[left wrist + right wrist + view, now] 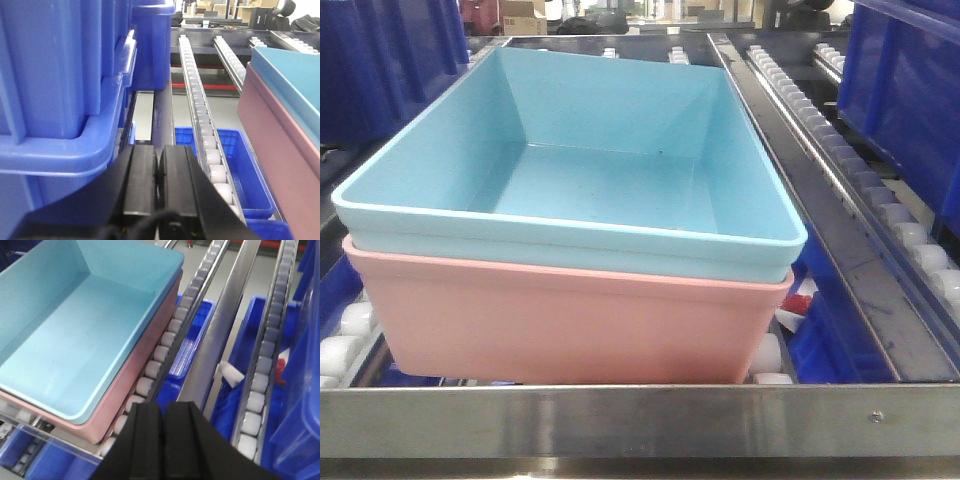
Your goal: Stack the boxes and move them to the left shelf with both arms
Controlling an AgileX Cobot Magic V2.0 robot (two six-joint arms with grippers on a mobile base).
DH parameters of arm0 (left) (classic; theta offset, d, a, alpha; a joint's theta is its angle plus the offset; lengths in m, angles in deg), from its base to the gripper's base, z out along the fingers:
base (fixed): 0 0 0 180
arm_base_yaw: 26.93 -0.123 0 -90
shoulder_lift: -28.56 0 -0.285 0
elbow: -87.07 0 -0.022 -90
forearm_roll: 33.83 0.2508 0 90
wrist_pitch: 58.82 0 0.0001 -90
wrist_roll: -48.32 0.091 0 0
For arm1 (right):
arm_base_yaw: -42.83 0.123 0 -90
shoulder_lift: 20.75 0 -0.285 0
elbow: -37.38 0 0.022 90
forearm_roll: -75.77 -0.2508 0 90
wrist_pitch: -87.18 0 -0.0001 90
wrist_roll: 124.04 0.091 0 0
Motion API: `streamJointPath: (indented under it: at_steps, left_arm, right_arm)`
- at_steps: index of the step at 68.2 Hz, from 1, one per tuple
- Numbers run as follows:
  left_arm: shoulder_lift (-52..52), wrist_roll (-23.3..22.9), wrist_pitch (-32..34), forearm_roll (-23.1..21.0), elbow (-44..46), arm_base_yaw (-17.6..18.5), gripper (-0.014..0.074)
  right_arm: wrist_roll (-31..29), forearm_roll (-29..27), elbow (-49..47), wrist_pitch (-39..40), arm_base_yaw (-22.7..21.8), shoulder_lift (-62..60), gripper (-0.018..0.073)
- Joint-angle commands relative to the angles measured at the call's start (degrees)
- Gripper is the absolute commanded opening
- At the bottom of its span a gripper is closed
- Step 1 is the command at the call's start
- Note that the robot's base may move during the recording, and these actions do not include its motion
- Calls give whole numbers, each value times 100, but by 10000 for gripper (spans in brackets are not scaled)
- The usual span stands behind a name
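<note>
The steel-framed rack with lanes of small white rollers [880,215] is filling most of every view, and its brushed-metal front rail [640,420] is running across the bottom of the front view. Tall dark blue plastic bins [60,85] are crowding the left of the left wrist view, and smaller blue bins [195,335] are sitting on the level below the rollers.

The light sky-blue shallow plastic tub [570,160] is sitting nested inside the salmon-pink shallow plastic tub [570,320], and the pair is resting on the roller lanes just behind the front rail. Judging from this, the stacking and the placing on the rack look done.

Both tubs are empty, so they are probably light, stiff and thin-walled, with smooth sides that would likely slip under a pinch. The rolled rims on the two short ends look like the safest places to take hold, one arm at each end. On rollers, the stack would likely slide at a light push.

The left black gripper [159,170] is hanging beside the pink tub's left wall, apart from it, its fingers pressed together on nothing. The right black gripper [164,440] is hovering above the rollers near the stack's right corner, likewise clenched and empty.
</note>
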Motion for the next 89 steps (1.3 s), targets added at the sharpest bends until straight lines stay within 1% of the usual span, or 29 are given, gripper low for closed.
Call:
streamJointPath:
  at_steps: [1, 4, 10, 16, 20, 23, 27, 33, 42, 49, 54, 57, 89]
  left_arm:
    - [28, 35, 542, -52, -144, -15, -12]
    - [28, 35, 542, -52, -144, -15, -12]
    - [28, 35, 542, -52, -144, -15, -12]
    - [28, 35, 542, -52, -144, -15, -12]
    - [28, 35, 542, -52, -144, -15, -12]
    - [28, 35, 542, -52, -144, -15, -12]
    - [28, 35, 542, -52, -144, -15, -12]
    - [28, 35, 542, -52, -144, -15, -12]
    - [28, 35, 542, -52, -144, -15, -12]
    - [28, 35, 542, -52, -144, -15, -12]
    - [28, 35, 542, -52, -144, -15, -12]
    - [28, 35, 542, -52, -144, -15, -12]
    - [28, 35, 553, -52, -144, -15, -12]
  right_arm:
    - [-179, -172, -154, 382, -105, 8, 57]
    - [-453, -361, -154, 390, -292, 8, 57]
    - [-1362, -970, -104, 495, -866, 1, 57]
    - [-2471, -1772, 142, 919, -1475, -66, 57]
    - [-2954, -2178, 404, 1321, -1891, -245, 57]
    - [-3077, -2298, 629, 1523, -2110, -408, 57]
    - [-3077, -2301, 895, 1710, -2414, -728, 57]
    - [-3071, -2301, 1349, 1732, -2902, -1376, 57]
    - [-3071, -2301, 1991, 1816, -3463, -2184, 57]
    - [-3051, -2315, 2491, 2188, -3581, -2658, 57]
    - [-2853, -2315, 2834, 2637, -3581, -2730, 57]
    - [-2773, -2315, 2811, 2485, -3581, -2737, 57]
    - [-2773, -2315, 2811, 2583, -3581, -2737, 57]
